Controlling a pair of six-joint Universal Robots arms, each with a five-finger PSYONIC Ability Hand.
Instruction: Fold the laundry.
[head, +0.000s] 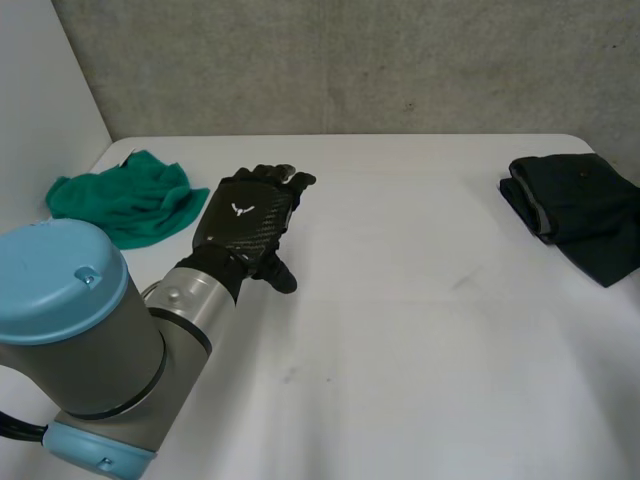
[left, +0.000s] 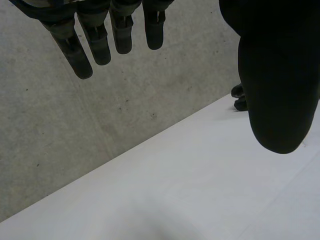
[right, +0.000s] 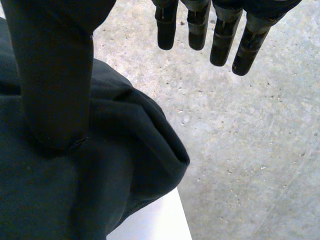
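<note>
Two pieces of laundry on one white table, well apart. One green cloth, crumpled in a loose heap, near the far left corner. One dark cloth, folded into a thick flat bundle, by the far right edge, with a paler hem along its near left side.

One left hand out over the table, just beside the green cloth on its right, apart from it as far as can be told. Back of the hand up, fingers stretched toward the far edge, thumb out to the side. Behind it one left arm, a grey joint with a light-blue cap, large in the near left corner of the head view.

In the left wrist view, the left hand with fingers straight and spread well away from the thumb, holding nothing. Bare table below, grey concrete beyond its far edge.

In the right wrist view, one right hand above the dark cloth, fingers straight and well apart from the thumb, holding nothing. Thumb over the cloth's folded top; touching or hovering, cannot tell. Rounded fold of the cloth reaching the table's edge beside a bare corner of the table, with grey concrete past it
</note>
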